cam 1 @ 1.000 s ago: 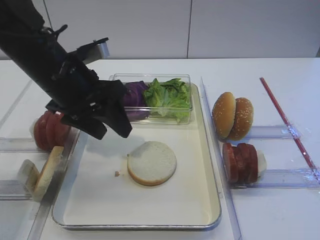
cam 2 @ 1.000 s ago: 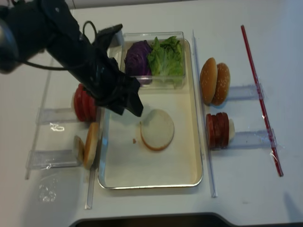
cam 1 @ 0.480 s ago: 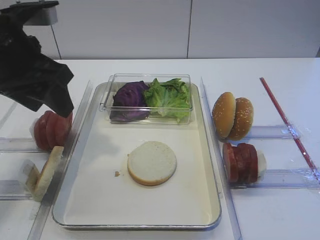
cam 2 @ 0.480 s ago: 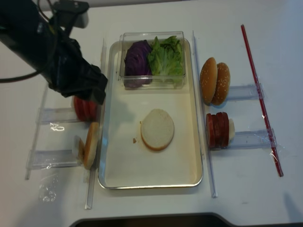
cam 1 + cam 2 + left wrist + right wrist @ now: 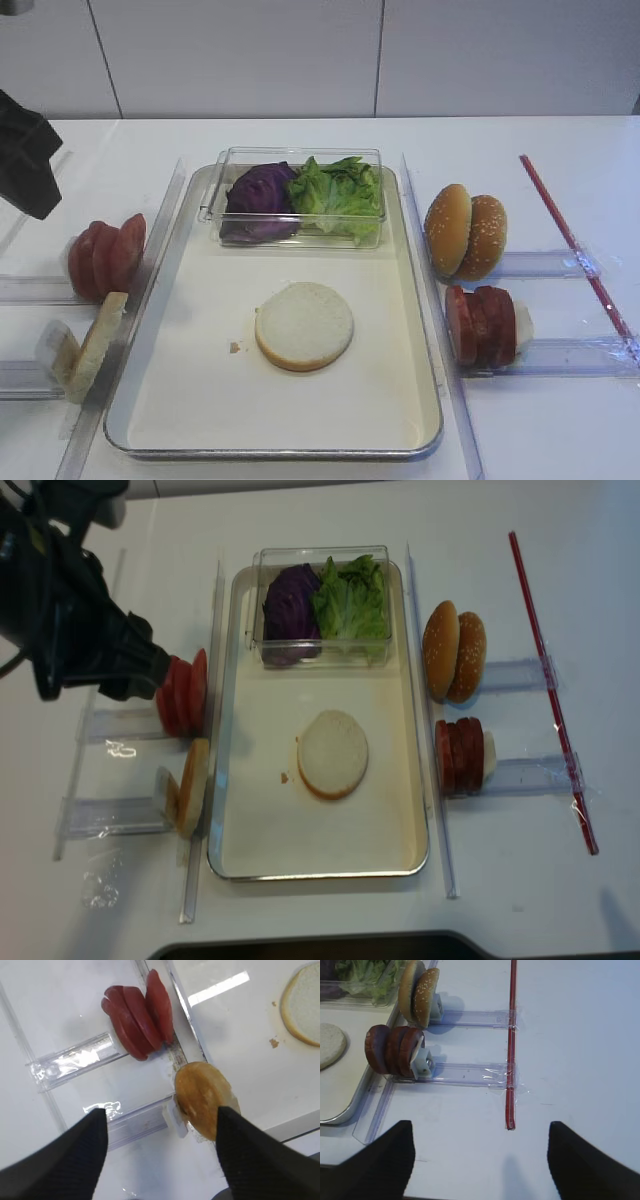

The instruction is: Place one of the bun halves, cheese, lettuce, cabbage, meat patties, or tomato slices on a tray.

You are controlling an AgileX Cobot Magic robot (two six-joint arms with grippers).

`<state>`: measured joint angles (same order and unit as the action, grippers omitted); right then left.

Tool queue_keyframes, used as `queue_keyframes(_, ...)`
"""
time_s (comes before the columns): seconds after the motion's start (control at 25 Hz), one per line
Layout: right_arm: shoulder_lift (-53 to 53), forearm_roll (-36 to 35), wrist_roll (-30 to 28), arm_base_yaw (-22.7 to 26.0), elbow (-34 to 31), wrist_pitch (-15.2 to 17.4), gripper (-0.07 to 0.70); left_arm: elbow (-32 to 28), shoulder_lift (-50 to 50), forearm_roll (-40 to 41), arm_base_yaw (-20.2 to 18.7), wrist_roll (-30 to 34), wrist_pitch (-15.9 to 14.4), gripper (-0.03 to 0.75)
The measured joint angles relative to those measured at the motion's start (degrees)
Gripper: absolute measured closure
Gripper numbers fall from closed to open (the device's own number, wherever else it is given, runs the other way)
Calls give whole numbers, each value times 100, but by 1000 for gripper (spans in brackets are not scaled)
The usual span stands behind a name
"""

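A silver tray holds one flat bun half lying pale face up at its middle. Frilly lettuce and purple cabbage fill a clear box at the tray's far end. Tomato slices and more bun halves stand on racks left of the tray. Meat patties stand on a rack to the right. No cheese shows. My left gripper hangs open and empty above the left racks. My right gripper is open over bare table.
Two sesame buns stand on a clear rack right of the tray. A red strip runs along the table beyond the right racks. A small crumb lies beside the bun half.
My left arm has drawn back to the left, from over the tray's far left part to above the left racks. The bun half on the tray has not moved.
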<state>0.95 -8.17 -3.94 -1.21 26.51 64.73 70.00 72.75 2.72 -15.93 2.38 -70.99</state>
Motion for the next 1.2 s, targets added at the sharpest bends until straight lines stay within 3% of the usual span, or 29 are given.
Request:
queue_keyframes(0.4,0,0,0,0,0,0,631,-105,-955,682,132,80,-46,246)
queue_keyframes(0.8,0,0,0,0,0,0,631,-1720,-2476,607,334,-3,25,246)
queue_keyframes(1.2,0,0,0,0,0,0,631,-2703,-4689,468,342,-269,-1,246)
